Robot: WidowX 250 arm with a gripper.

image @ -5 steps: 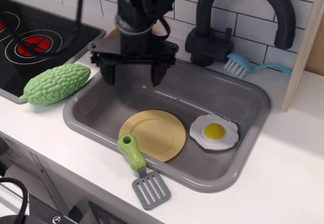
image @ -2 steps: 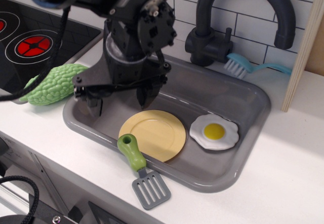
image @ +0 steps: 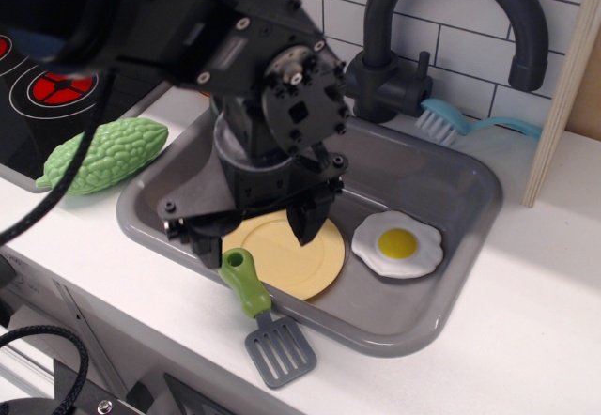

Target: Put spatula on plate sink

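The spatula [image: 261, 316] has a light-green handle and a grey slotted blade. It lies across the front rim of the grey sink [image: 460, 274], handle end leaning into the basin by the plate, blade out on the counter. The mustard-yellow plate [image: 299, 257] lies flat in the sink, partly covered by my arm. My black gripper [image: 254, 232] is open and empty, its fingers [image: 307, 222] spread wide just above the plate and the spatula handle.
A fried egg [image: 398, 243] lies in the sink right of the plate. A green bitter gourd [image: 103, 155] lies on the counter to the left, next to the black stove [image: 56, 82]. A dark faucet [image: 441, 30] and teal brush [image: 460, 122] stand behind the sink.
My gripper has come forward from the back of the sink to just above the plate and spatula handle, still open. The spatula, plate and egg have not moved.
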